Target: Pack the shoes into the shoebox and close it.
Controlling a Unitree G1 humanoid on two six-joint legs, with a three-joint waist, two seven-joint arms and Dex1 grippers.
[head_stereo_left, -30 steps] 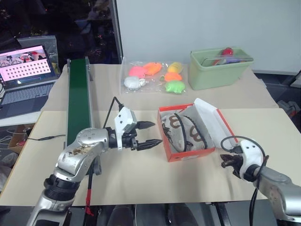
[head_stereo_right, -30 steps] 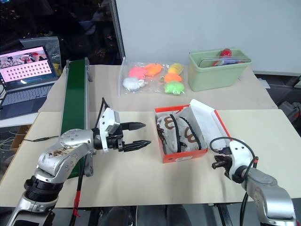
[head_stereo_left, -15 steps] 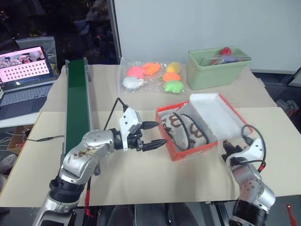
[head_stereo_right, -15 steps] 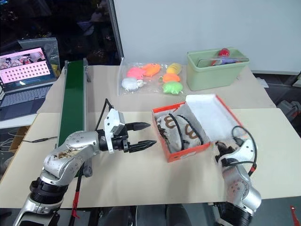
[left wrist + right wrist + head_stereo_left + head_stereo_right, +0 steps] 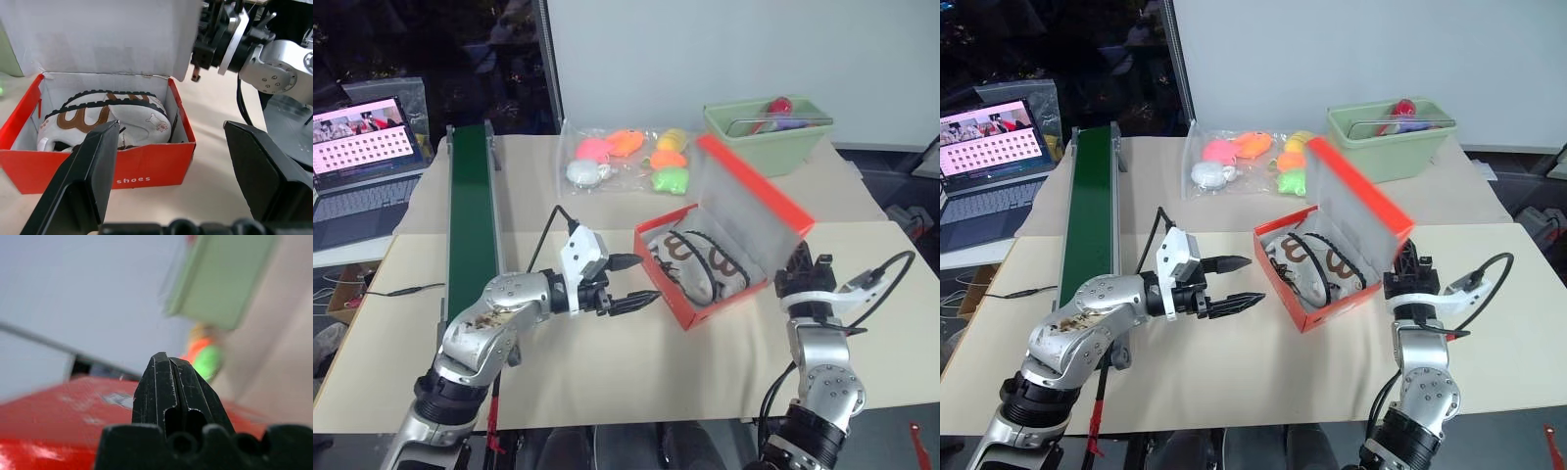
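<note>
Shoes [image 5: 105,115] packed — right gripper [image 5: 1410,266], jaws pressed together, tips the shoebox [image 5: 705,294] lid half-shut; next, push it down — left gripper [image 5: 631,282] spread, idle.

Both arms are made of silver-grey metal segments with rounded joints. The left forearm has brown, rust-like marks on its shell. Each wrist carries a white plastic block, and a thin black cable loops from it. The left gripper [image 5: 631,281] and the right gripper [image 5: 800,266] have black, pointed fingers.
</note>
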